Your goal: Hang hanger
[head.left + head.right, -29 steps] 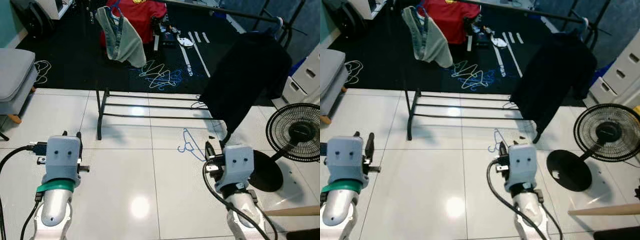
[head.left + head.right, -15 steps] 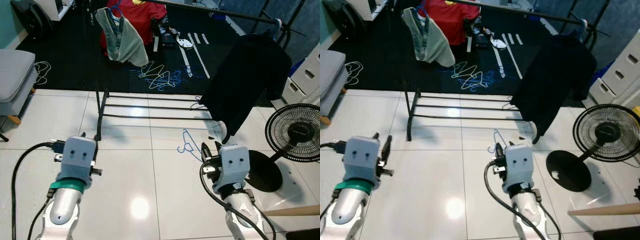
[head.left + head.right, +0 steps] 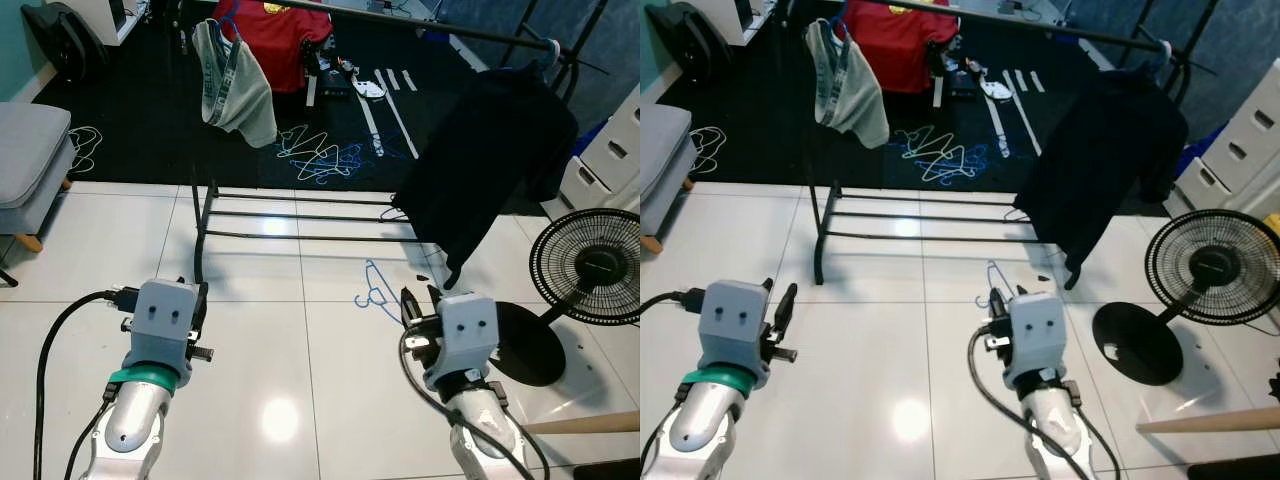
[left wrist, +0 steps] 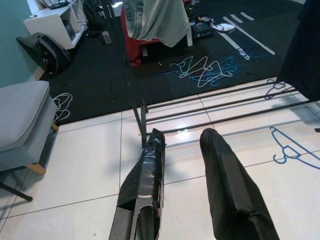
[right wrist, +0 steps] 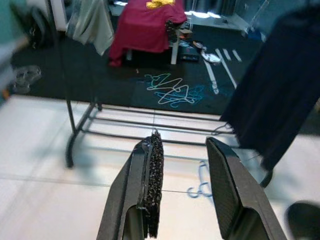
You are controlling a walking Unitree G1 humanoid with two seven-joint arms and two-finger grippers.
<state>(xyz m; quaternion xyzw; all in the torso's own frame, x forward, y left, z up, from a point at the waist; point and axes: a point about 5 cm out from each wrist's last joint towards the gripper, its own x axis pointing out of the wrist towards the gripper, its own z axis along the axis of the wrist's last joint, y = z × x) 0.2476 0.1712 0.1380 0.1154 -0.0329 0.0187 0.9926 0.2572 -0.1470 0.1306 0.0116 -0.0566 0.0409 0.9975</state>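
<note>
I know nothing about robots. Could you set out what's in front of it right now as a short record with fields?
setting: white tiled floor meeting a dark carpet
rack: black clothes rack ahead
on the rack: grey garment, black garment
loose hanger: blue hanger lying on the tiles near the black garment
other hangers: pile of hangers on the carpet
nearby: black fan, grey seat
left gripper: open, holding nothing
right gripper: open, holding nothing, blue hanger beyond it
task status: no hanger picked up yet
</note>
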